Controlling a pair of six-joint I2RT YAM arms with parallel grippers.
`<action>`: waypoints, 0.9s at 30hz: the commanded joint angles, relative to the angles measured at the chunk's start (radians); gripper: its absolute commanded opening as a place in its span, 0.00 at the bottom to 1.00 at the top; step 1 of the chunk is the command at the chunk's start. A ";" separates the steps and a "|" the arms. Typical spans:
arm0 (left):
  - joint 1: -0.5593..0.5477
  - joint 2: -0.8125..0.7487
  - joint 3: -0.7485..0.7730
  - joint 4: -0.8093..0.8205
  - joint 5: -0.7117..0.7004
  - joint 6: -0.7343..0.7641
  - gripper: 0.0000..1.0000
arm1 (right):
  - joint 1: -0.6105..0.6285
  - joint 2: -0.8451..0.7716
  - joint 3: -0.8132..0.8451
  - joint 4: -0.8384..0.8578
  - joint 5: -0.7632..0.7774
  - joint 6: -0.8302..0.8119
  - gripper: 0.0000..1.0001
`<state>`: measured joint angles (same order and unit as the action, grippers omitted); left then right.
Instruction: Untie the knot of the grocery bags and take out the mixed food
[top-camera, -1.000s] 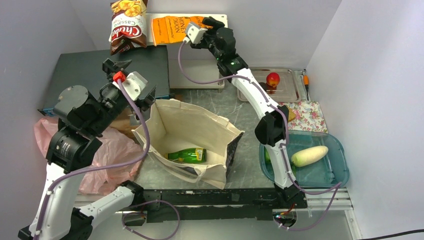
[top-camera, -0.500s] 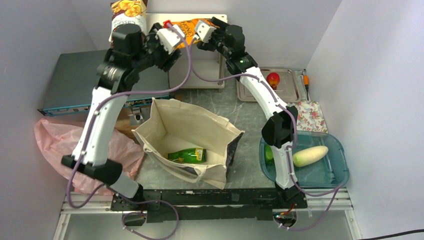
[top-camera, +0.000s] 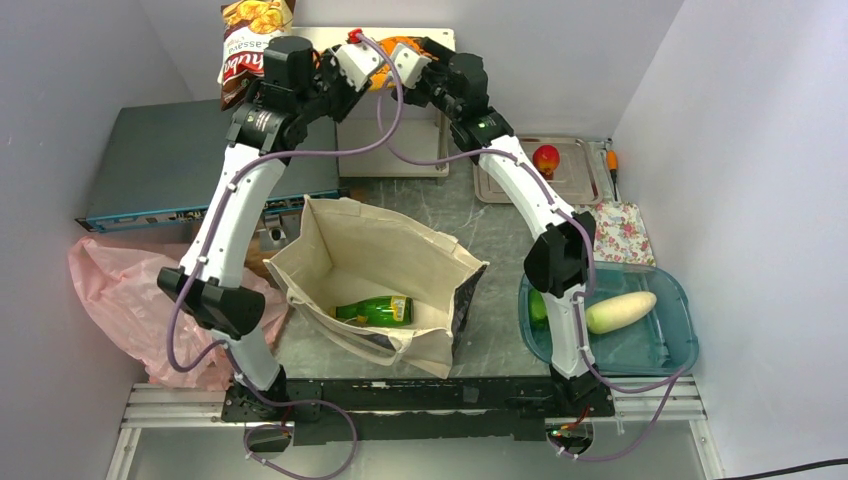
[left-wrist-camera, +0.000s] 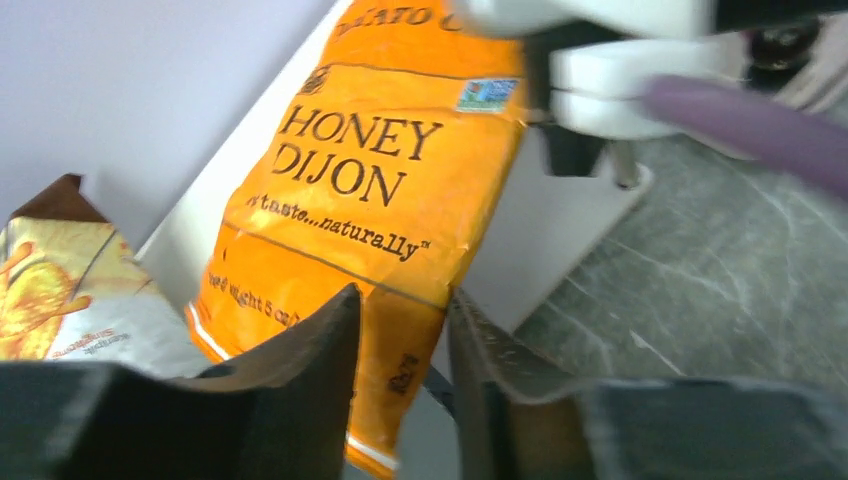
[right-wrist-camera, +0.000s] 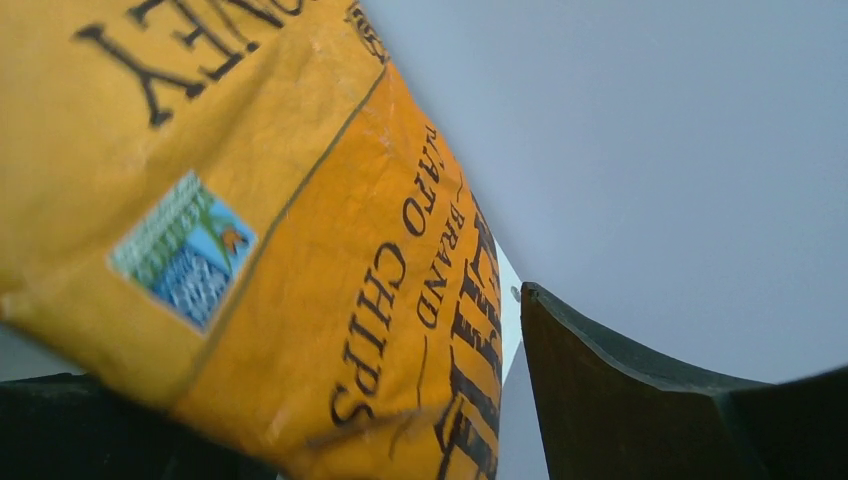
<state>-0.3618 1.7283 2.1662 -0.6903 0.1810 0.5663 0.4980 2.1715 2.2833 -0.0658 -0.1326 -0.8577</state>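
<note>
The orange chip bag lies on the white board at the far back, mostly hidden by both wrists in the top view. My left gripper has narrow but open jaws either side of the bag's lower corner. My right gripper is open at the bag's other end, with a gap to its right finger. A brown-red chip bag leans to the left. The beige tote stands open with a green bottle inside. The pink plastic bag lies at the left; its knot does not show.
A red fruit sits in a clear tray at the back right. A white radish lies in a blue tub next to something green. A dark flat box lies at the back left and a floral cloth right.
My left arm swung from beside the tote up to the far back at the orange chip bag, and its jaws narrowed. The right gripper's jaws widened slightly at the bag's end.
</note>
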 joint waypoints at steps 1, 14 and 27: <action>0.053 0.065 0.068 0.150 -0.115 -0.062 0.36 | -0.004 -0.086 -0.027 0.054 -0.015 0.017 0.78; 0.092 0.123 0.163 0.241 -0.038 -0.151 0.81 | -0.011 -0.168 -0.098 0.055 -0.043 0.119 0.87; 0.093 -0.313 -0.162 0.089 0.321 -0.131 0.99 | -0.011 -0.475 -0.240 -0.295 -0.321 0.333 0.97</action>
<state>-0.2691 1.5772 2.1136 -0.5247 0.3397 0.3611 0.4911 1.8236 2.0651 -0.1890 -0.2939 -0.6182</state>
